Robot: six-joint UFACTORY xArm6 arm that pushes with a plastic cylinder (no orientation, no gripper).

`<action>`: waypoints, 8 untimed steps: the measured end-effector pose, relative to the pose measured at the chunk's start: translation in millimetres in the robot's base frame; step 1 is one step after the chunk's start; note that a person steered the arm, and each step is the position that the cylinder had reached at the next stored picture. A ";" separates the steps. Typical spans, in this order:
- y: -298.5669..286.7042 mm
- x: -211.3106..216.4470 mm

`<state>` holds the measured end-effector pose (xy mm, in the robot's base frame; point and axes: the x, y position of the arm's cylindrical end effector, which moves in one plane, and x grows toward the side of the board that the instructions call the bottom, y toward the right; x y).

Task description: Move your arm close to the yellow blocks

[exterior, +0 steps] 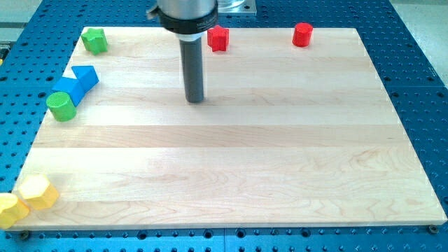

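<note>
Yellow blocks sit at the desk's [231, 182] bottom-left corner: one yellow hexagonal block [39, 192] fully on the wood, and a second yellow block [10, 209] touching it on the left and hanging over the desk's edge onto the blue perforated base [420, 84]. Their shared line runs slantwise, from the corner up toward the view's right. The second one's shape I cannot make out, as the picture's edge cuts it off.

Between that corner and the rod lies bare wood, a broad stretch across the desk's middle and bottom. Up the desk's left edge stand a green cylinder [61, 106], touching a blue block [68, 89] that in turn leans against a blue triangular block [86, 75]. A green block [94, 40] sits at the desk's top-left corner. Along the desk's top edge are a red block [218, 38] and a red cylinder [302, 34].

The arm comes down from the view's top, its rod upright. The end effector is only this plain rod, with nothing that opens or closes and nothing held. My tip [195, 101] rests in the desk's upper middle, below the red block, right of the blue pair, and well apart from the yellow blocks.
</note>
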<state>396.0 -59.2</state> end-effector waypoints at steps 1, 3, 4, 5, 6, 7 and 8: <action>-21.4 0.3; -90.1 37.3; -149.6 59.0; -203.7 68.8; -223.2 76.7; -236.4 76.7; -241.1 76.6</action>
<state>472.6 -300.3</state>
